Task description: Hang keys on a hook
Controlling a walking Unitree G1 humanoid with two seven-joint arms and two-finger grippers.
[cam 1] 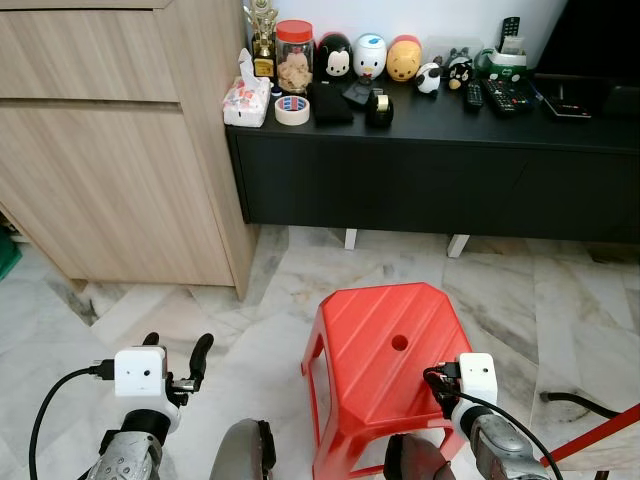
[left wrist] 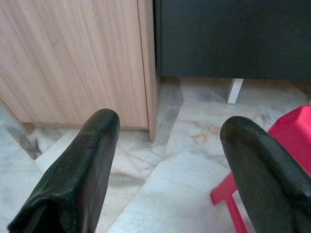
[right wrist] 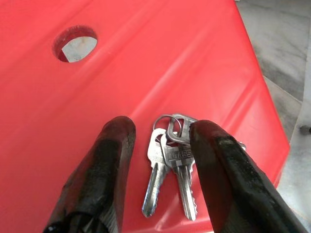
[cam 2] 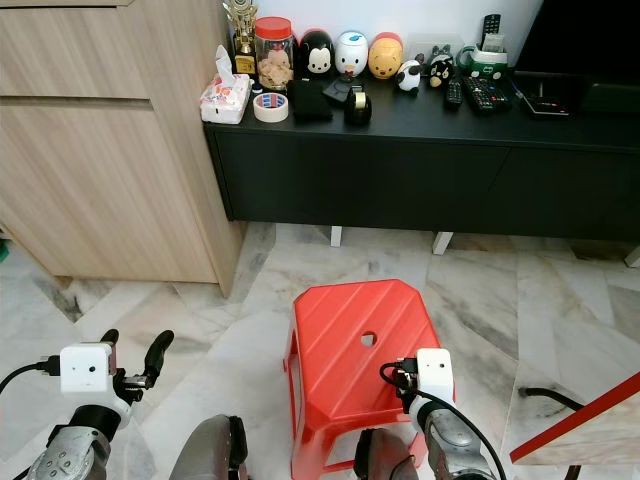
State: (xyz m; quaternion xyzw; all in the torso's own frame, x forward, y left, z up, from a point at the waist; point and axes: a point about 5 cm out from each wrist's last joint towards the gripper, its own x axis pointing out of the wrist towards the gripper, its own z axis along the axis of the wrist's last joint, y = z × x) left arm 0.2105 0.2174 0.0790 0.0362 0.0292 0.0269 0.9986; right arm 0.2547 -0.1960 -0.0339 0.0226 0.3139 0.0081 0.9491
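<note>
Lying between the right fingers [right wrist: 116, 160], keys [right wrist: 170, 162] on red stool [right wrist: 97, 97].

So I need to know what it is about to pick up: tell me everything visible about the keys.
The keys are a small bunch of silver metal keys joined on a ring, lying flat on the red plastic stool near its edge, blades pointing away from the ring. They sit between the two black fingers of the right tool, which is open around them and not yet gripping.
</note>
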